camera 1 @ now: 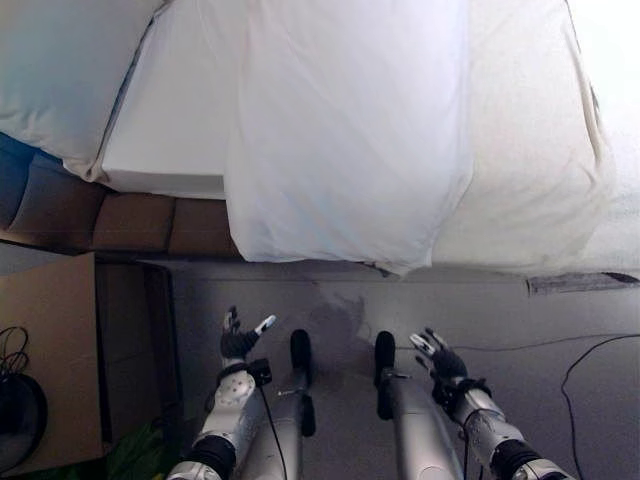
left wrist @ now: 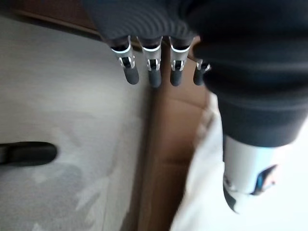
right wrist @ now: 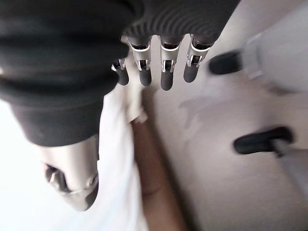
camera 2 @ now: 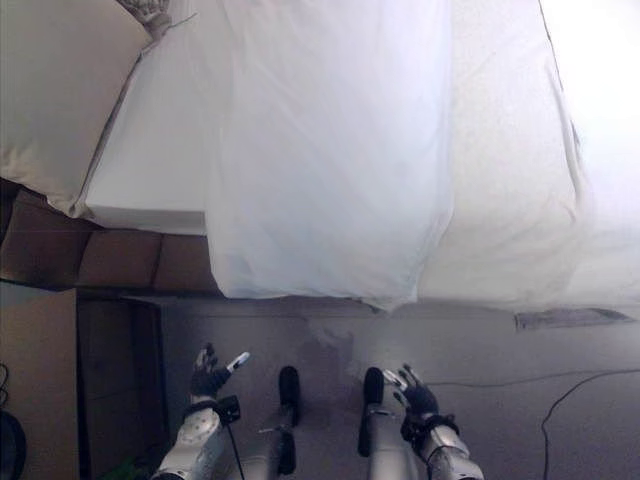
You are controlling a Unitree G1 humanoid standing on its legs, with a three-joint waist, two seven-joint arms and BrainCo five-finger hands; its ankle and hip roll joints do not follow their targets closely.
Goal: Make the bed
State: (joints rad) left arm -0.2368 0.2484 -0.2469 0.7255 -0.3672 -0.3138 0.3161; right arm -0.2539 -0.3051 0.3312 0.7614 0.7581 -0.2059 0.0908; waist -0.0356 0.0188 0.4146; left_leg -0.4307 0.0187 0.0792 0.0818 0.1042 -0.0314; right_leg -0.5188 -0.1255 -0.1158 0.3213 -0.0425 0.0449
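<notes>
Bed half made, both hands free

Bedding is partly laid: a white sheet (camera 1: 350, 130) hangs over the near edge of the bed (camera 1: 140, 220), with a pillow (camera 1: 60, 70) at my far left. I judge smoothing and squaring are left. My left robot hand (camera 1: 238, 340) and right robot hand (camera 1: 437, 358) hover low over the floor (camera 1: 500, 310), fingers relaxed, holding nothing. A cardboard box (camera 1: 50, 350) stands beside my left arm, near enough to hamper it.
</notes>
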